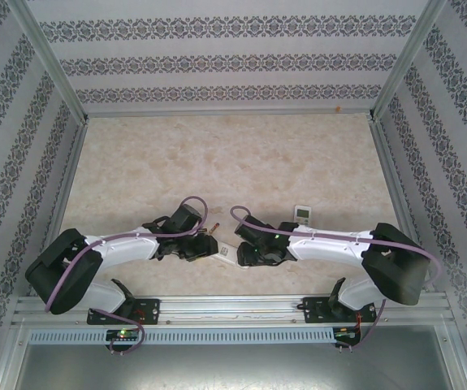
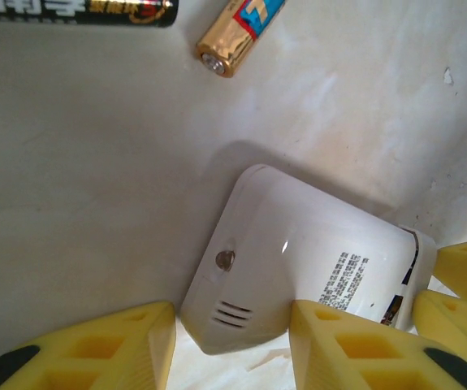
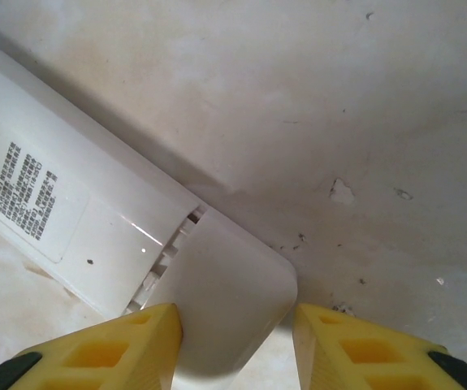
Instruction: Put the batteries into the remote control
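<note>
A white remote (image 1: 227,250) lies back-up between both grippers near the front middle of the table. In the left wrist view its rounded end with the small LED (image 2: 225,259) sits between my left gripper's (image 2: 233,313) yellow fingers, which are closed against its sides. The right gripper (image 3: 235,313) is partly open around the battery cover (image 3: 229,301), which sits slightly slid out, with a gap and clips showing at its seam (image 3: 168,252). Two batteries lie beyond the remote: a black one (image 2: 87,10) and a gold-and-blue one (image 2: 237,36).
A second white remote with a small screen (image 1: 304,214) lies behind the right arm. The right gripper's yellow fingers (image 2: 460,276) crowd the left wrist view's right edge. Metal frame posts and patterned walls (image 1: 217,61) enclose the marbled table (image 1: 217,162).
</note>
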Robot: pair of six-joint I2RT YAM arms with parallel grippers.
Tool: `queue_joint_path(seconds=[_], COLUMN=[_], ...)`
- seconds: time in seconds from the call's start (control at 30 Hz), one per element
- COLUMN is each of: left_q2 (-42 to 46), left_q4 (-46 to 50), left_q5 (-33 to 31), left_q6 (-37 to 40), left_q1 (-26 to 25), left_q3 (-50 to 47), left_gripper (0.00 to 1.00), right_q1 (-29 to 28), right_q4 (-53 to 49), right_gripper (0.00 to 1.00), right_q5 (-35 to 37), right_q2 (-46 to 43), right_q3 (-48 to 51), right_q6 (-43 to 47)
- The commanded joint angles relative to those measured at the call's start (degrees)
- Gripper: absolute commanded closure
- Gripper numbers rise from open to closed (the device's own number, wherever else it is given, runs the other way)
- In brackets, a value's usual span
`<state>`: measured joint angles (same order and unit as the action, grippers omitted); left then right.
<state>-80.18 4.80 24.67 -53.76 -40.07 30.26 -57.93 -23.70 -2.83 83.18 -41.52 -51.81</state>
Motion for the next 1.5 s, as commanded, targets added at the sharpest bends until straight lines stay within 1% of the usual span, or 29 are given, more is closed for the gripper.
queue_joint_path(seconds=[0.0, 0.17, 0.37, 0.43, 0.5, 0.57, 0.63, 0.73, 0.77, 0.87, 0.97, 1.07, 1.17, 1.27, 1.37, 1.47], left_q2=[-2.6, -2.1, -2.0, -1.9, -1.4, -0.5, 0.8, 3.2, 4.3, 7.8, 10.1, 10.7, 8.9, 4.7, -1.5, -6.0], left_q4=[-2.8, -2.0, -1.0, -0.5, -0.1, 0.5, 0.9, 2.6, 3.4, 6.9, 11.8, 13.3, 12.6, 11.2, 12.3, 10.9], left_q5=[1.4, 0.1, -1.3, -1.8, -2.3, -2.8, -3.5, -4.4, -5.0, -7.5, -10.3, -11.4, -11.2, -8.8, -5.5, -2.5], left_q6=[-2.0, -2.9, -3.6, -3.8, -4.1, -4.4, -4.9, -5.5, -5.3, -4.3, -2.5, -0.7, 1.5, 6.0, 8.4, 8.4], left_q1=[-3.3, -3.5, -4.5, -4.9, -5.1, -5.3, -5.4, -5.3, -5.4, -5.4, -5.0, -4.1, -2.4, -1.4, -1.3, -1.3], left_q3=[-1.5, -2.2, -2.4, -2.5, -2.6, -2.7, -2.8, -2.8, -2.5, -1.0, 1.9, 3.5, 4.5, 6.9, 10.7, 10.9], left_gripper=[0.62, 0.65, 0.67, 0.67, 0.67, 0.67, 0.67, 0.67, 0.66, 0.54, 0.47, 0.4, 0.39, 0.39, 0.44, 0.51], right_q1=[-2.2, -3.6, -6.0, -7.3, -9.0, -11.4, -12.2, -12.2, -12.2, -11.1, -8.7, -6.3, -4.4, -2.8, -1.3, -0.9], right_q4=[-4.3, -5.8, -6.2, -6.5, -8.2, -9.5, -9.3, -10.1, -9.6, -7.4, -8.7, -7.5, -7.1, -5.9, -5.4, -4.1], right_gripper=[0.57, 0.53, 0.56, 0.55, 0.58, 0.58, 0.59, 0.61, 0.61, 0.6, 0.6, 0.59, 0.59, 0.6, 0.62, 0.62], right_q5=[-2.1, -2.0, -1.6, -2.0, -1.8, -0.1, 0.8, 3.3, 4.1, 4.7, 5.4, 5.1, 5.1, 4.4, 3.7, 2.6], right_q2=[2.1, 2.5, 3.3, 5.2, 8.2, 11.0, 12.7, 11.5, 10.1, 7.3, 6.7, 5.5, 3.9, 2.1, 1.0, 0.4], right_q3=[0.2, -1.0, -0.5, -0.2, -0.6, -1.0, -0.8, -0.7, -0.4, 0.4, 0.4, 1.0, 0.5, 0.3, 0.5, 1.6], right_q6=[-1.3, -3.1, -4.4, -4.7, -5.5, -6.4, -7.3, -8.0, -7.7, -5.6, -3.9, -2.6, -1.1, -0.1, -0.2, -1.7])
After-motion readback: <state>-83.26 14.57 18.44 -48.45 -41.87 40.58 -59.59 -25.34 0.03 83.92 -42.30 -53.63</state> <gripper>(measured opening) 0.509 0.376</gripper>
